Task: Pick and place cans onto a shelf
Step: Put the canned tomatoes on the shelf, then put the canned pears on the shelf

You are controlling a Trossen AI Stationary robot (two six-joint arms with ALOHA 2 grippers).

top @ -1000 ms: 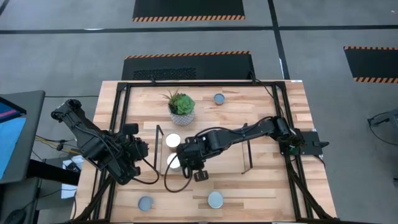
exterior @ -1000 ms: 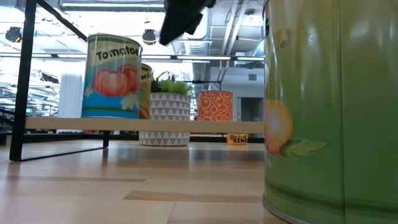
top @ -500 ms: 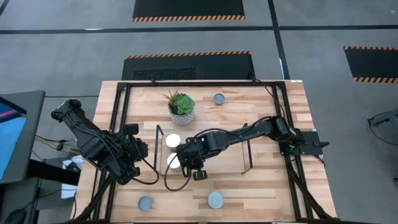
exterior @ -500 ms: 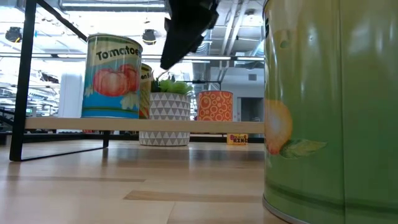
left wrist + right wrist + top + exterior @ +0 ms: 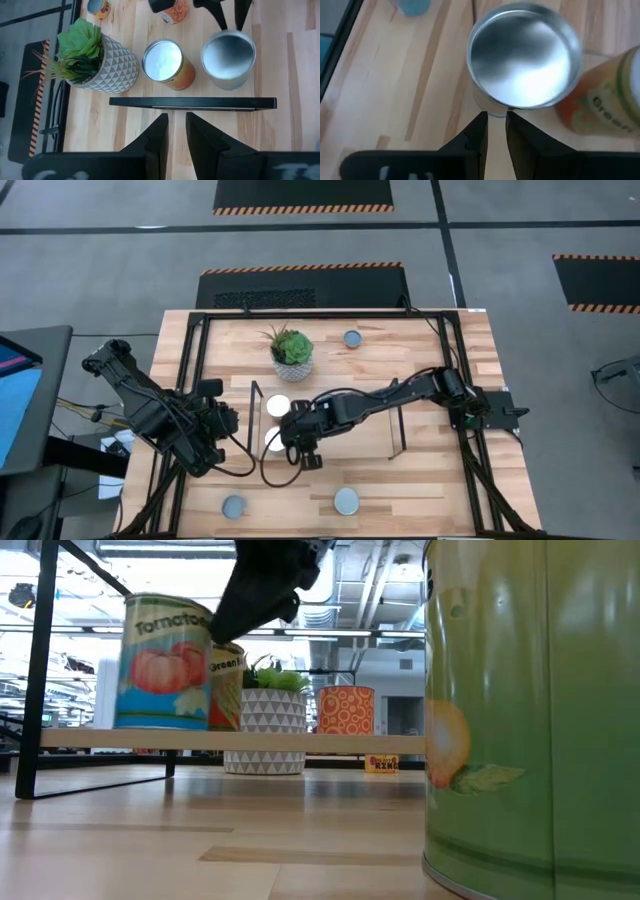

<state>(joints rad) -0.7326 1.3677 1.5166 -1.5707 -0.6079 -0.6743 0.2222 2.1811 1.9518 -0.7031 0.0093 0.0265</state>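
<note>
Fingers of the right gripper (image 5: 495,131) are nearly closed and hold nothing, their tips against the tomato can's (image 5: 165,662) side.

Shelf (image 5: 325,420): two cans stand at its left end; the tomato can leans, apparently nudged into line, beside the green bean can (image 5: 166,65). Three more cans wait on the table (image 5: 430,480). Left gripper (image 5: 173,131) waits beside the shelf, fingers narrowly apart, empty.

Dark right arm stretches leftward across the desk, its gripper (image 5: 303,452) with fingers nearly closed; dark left arm's gripper (image 5: 222,423) waits at the left edge, fingers narrowly parted.
</note>
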